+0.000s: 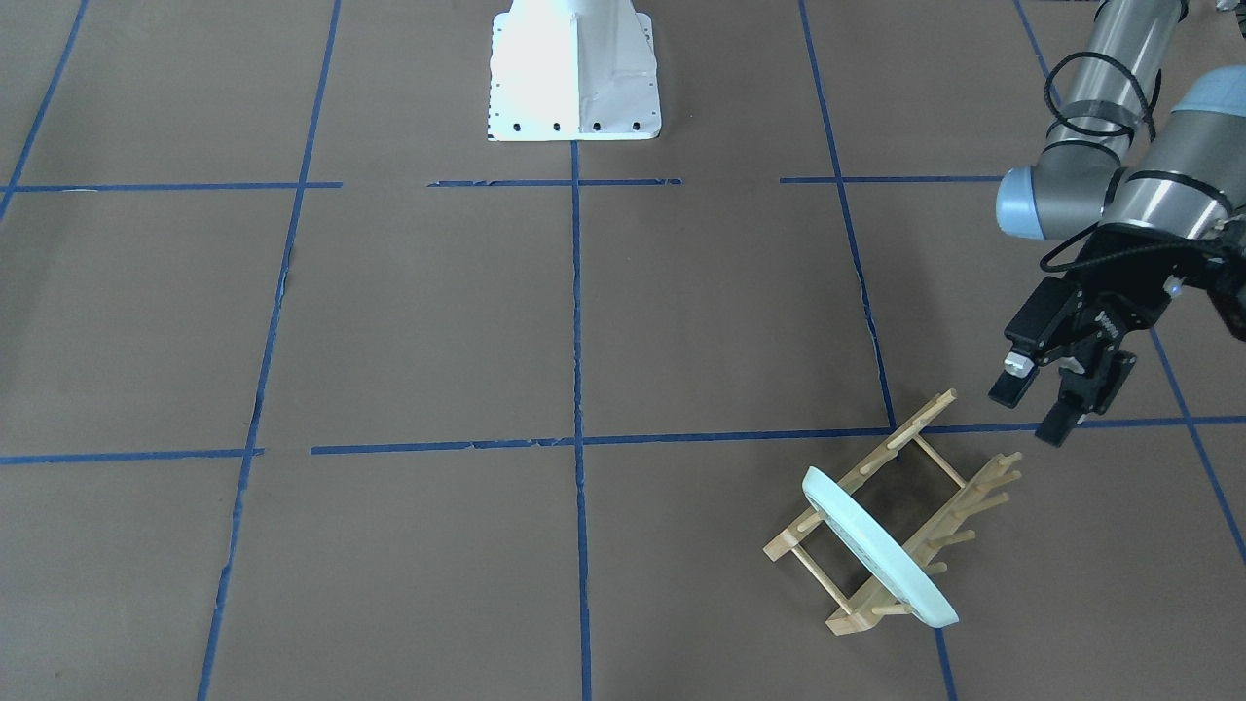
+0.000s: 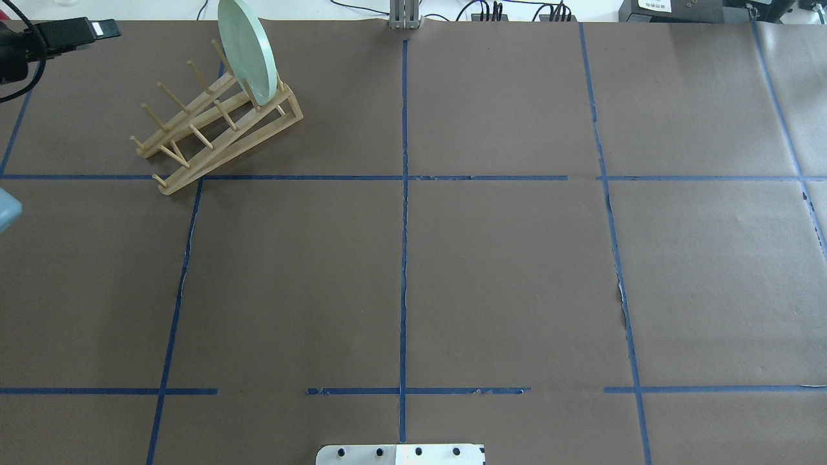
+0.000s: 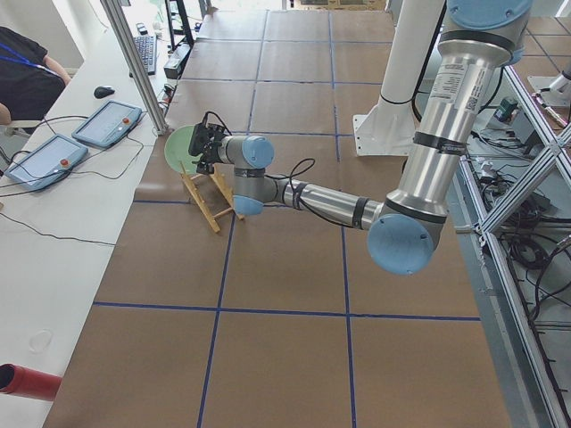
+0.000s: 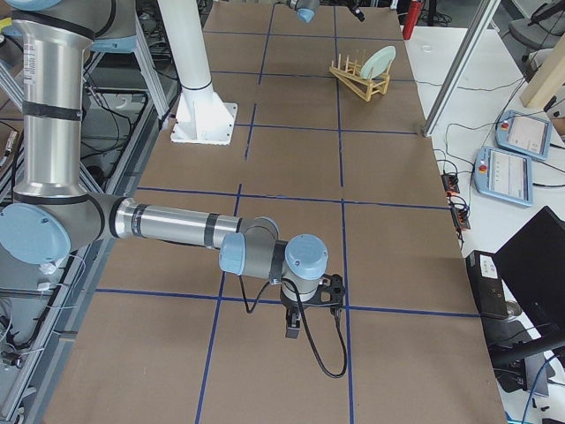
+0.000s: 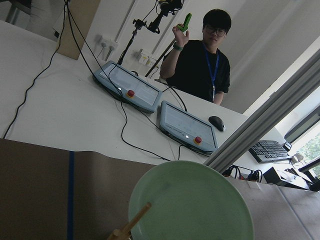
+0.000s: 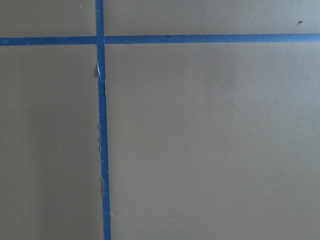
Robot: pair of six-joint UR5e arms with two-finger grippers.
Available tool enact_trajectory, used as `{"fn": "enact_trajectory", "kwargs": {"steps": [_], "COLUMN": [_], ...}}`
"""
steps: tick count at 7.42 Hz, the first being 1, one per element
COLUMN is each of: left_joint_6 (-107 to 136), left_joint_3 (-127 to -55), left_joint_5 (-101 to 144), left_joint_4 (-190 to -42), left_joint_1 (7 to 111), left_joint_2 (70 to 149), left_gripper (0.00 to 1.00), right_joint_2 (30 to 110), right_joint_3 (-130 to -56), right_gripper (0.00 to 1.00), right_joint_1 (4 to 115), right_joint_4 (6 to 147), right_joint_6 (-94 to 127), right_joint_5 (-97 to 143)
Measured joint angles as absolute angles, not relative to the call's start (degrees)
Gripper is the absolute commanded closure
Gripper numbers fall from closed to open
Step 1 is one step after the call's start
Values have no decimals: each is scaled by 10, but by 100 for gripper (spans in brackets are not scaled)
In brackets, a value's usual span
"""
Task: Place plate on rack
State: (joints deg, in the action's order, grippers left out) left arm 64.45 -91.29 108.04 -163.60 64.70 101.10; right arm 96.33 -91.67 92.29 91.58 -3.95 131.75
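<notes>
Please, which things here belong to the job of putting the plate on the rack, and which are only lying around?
For the job:
- plate, standing in the rack
- rack
- left gripper, fingers open and empty, beside the rack

Lying about, on the side table:
- two control pendants
- mouse
- keyboard
- red cylinder

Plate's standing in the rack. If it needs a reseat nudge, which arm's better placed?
Left. The left gripper hangs open and empty just beside the rack, clear of the plate. The right gripper is at the table's far end, over bare paper. So left, probably.
</notes>
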Motion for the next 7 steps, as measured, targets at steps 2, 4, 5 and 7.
{"fn": "enact_trajectory", "kwargs": {"steps": [2,4,5,7], "left_joint_6": [482,345,275,144], "left_joint_3": [-988,-1011,-1012,-1006], "left_joint_5": [1086,1093,1112,1169], "left_joint_4": [-1495,-1409,-1351,-1225], "left_joint_1": [665,678,691,728], "left_joint_2": [966,925,918,920], "left_gripper": [0,0,0,0], "right_joint_2": [963,963,963,963], "right_joint_3": [-917,-917,-917,-917], "right_gripper": [0,0,0,0], "right_joint_1": [923,923,923,923], "right_joint_4": [916,916,916,916], "right_joint_6": [-40,-40,-40,-40], "right_joint_5": [1317,1317,1317,1317]}}
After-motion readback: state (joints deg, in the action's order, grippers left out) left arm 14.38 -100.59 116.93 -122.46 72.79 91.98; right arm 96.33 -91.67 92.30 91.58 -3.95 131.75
